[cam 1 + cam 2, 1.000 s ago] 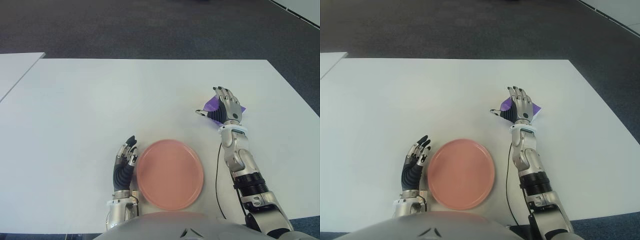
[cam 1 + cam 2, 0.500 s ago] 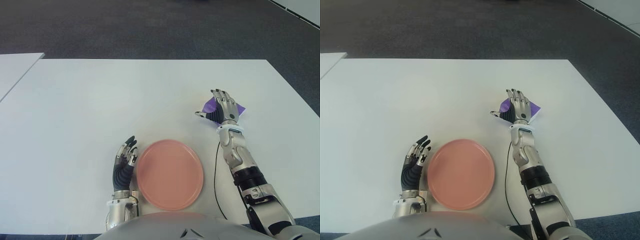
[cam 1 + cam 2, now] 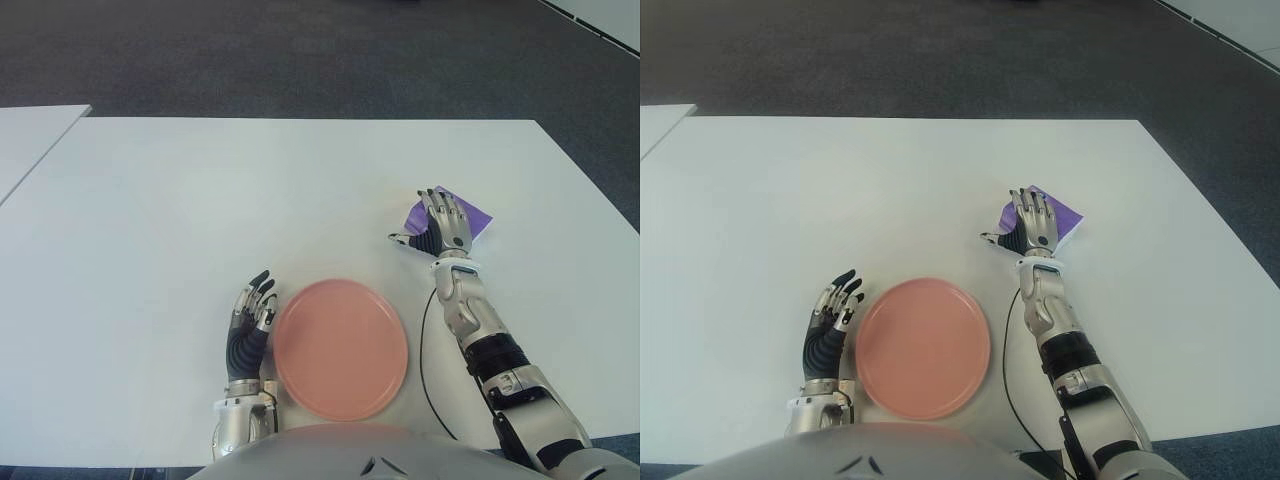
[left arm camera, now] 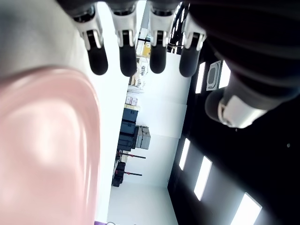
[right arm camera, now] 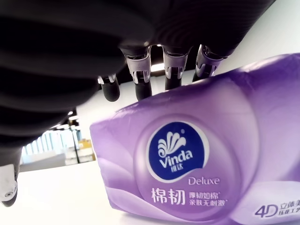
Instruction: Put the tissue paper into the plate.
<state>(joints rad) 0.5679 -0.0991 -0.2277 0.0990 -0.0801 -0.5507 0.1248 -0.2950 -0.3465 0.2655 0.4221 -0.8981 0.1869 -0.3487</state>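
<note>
Not grasped yet. Tissue pack (image 3: 462,213) lies on the surface (image 3: 200,200) toward its right edge, well apart from the plate (image 3: 340,349) at the near edge. Right hand (image 3: 444,224) is over the pack, fingers (image 5: 140,79) spread, not clamped. Left hand (image 3: 250,325) idle just left of plate, fingers apart. Grasp, carry and drop all remain.

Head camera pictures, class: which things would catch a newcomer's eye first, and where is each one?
The pink plate stands out, lying empty near the front edge of the white table with the left hand open just left of it. Farther back to the right, the right hand is spread over the purple tissue pack, fingers extended above it and not closed on it.
</note>
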